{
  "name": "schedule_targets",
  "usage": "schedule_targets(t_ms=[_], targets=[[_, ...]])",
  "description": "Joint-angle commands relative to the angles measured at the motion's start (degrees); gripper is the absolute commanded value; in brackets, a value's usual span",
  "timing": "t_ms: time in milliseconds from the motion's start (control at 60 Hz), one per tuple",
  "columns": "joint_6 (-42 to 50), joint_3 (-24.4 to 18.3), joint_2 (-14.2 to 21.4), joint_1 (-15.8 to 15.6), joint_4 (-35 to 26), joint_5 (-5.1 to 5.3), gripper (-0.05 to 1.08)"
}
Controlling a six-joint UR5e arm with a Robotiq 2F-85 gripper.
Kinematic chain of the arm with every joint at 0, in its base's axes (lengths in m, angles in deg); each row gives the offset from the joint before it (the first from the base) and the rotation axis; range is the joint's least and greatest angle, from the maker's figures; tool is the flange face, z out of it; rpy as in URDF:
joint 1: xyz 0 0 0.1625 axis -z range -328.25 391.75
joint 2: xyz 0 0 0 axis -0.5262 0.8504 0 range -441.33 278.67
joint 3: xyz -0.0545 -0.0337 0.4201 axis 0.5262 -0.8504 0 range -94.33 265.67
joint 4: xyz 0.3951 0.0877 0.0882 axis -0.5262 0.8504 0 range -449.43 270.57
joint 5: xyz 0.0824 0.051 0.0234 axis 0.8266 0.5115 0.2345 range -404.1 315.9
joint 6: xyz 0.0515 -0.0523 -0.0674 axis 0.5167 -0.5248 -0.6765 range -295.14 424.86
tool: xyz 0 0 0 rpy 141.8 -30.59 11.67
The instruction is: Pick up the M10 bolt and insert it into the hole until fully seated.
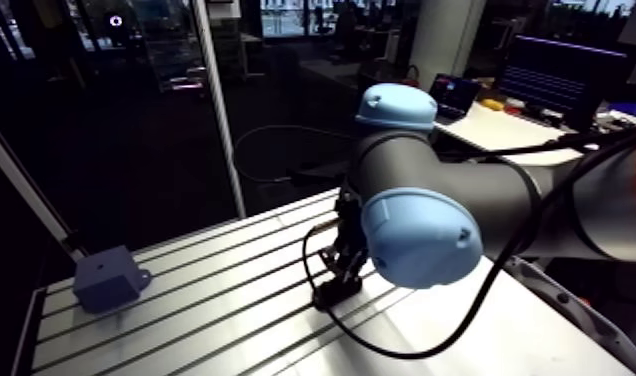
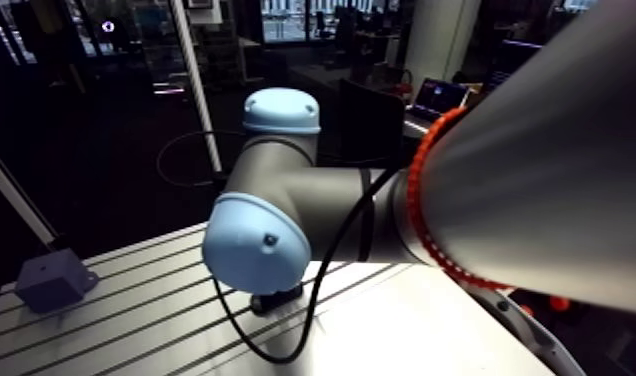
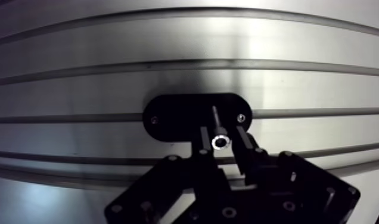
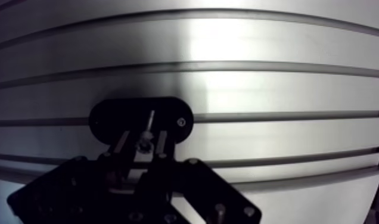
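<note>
Black two-finger gripper (image 3: pixel 223 138) pinches the slim silver M10 bolt (image 3: pixel 217 127) at its socket head, shaft over a black oval plate (image 3: pixel 177 117) on the slotted aluminium table (image 3: pixel 227 47). A grey-blue block (image 1: pixel 110 278) sits at the gripper's nine o'clock in the arm view.

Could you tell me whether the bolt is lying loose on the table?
No, the gripper holds the bolt between its fingers at the black plate.

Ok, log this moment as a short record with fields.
bolt: inside the gripper, head toward the wrist camera, shaft reaching down to the black plate's middle
black plate: oval, flat on the table, over a slot
grip: contact unclear
seating: cannot tell
grey block: at a table corner, well apart from the gripper
</note>
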Motion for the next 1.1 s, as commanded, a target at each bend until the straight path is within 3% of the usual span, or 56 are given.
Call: schedule_targets(t_ms=[17,1100], targets=[[0.04,-0.08,-0.03,0.00,0.04,0.07,0.68],[0.04,-1.12,0.85,-0.09,-0.31,0.15,0.84]])
